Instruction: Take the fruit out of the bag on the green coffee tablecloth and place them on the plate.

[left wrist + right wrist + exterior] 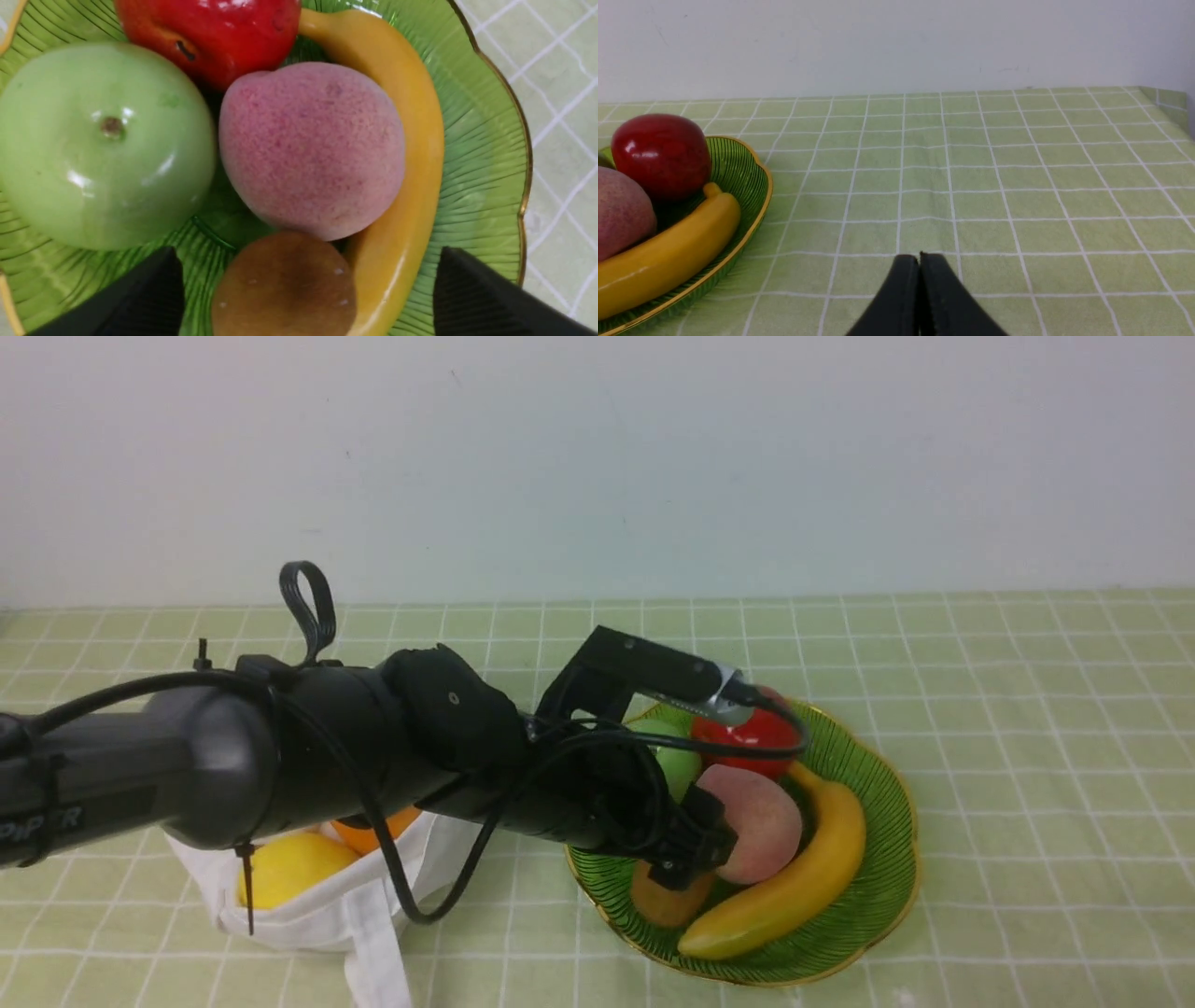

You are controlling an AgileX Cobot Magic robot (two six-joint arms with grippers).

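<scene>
If raised at a slant, liable to drag the kiwi (282,289) or nudge the peach (310,149) with the left gripper (308,273): jaws wide apart, one on either side of the kiwi, with a gap to it, and gripping nothing. Kiwi seated on the plate (913,840), against the banana (420,186); peach, green apple (107,140) and red apple (233,28) close by. Crowded dish; possible roll-off near the rim for any fruit dropped from too high.

Lemon (294,870) and orange (383,833) inside the bag (289,933), both to stay there, by appearance. Orange partly hidden by the arm. Risk on return: snagging of the strap (375,943) by a finger or by the drooping cable (397,868) (worth a routing check), with tipping of the bag as a result. Risk of catching soft cloth when letting go of fruit, owing to slack walls.

Right gripper (920,261): fingertips together, nothing held, near no fruit.

Surface: pale green tablecloth (1027,756), thin white grid, slightly wavy lines. Behind, a plain pale wall (597,467) with small dark marks. Nature of the grey shape at the edge of the right wrist view: cannot tell.
</scene>
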